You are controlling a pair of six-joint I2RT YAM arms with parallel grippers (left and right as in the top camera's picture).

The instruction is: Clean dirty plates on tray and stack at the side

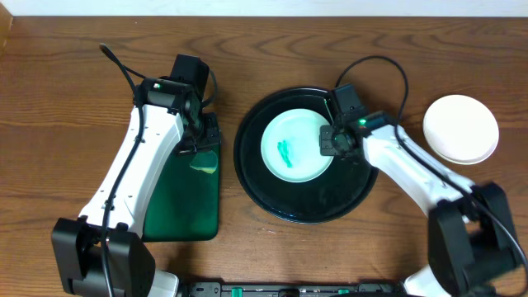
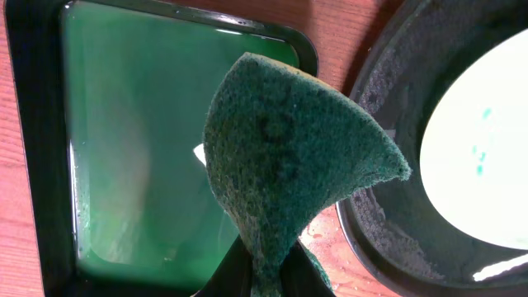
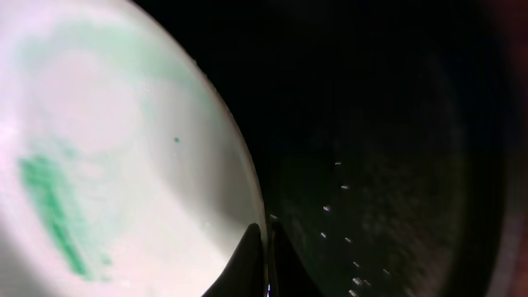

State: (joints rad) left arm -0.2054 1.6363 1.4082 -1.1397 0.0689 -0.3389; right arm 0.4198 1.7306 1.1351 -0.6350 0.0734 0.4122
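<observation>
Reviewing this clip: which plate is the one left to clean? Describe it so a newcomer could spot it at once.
Find the large round black tray in the middle of the table. One pale mint plate lies inside it. Unlike the clean white plate sitting off the tray to the right, it carries teal-green smears near its centre.

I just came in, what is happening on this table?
The left gripper holds a green sponge above the dark green rectangular tray. The right gripper is shut on the rim of a mint-green plate, smeared teal, lying on the black tray. A white plate sits apart on the table at the right.
</observation>
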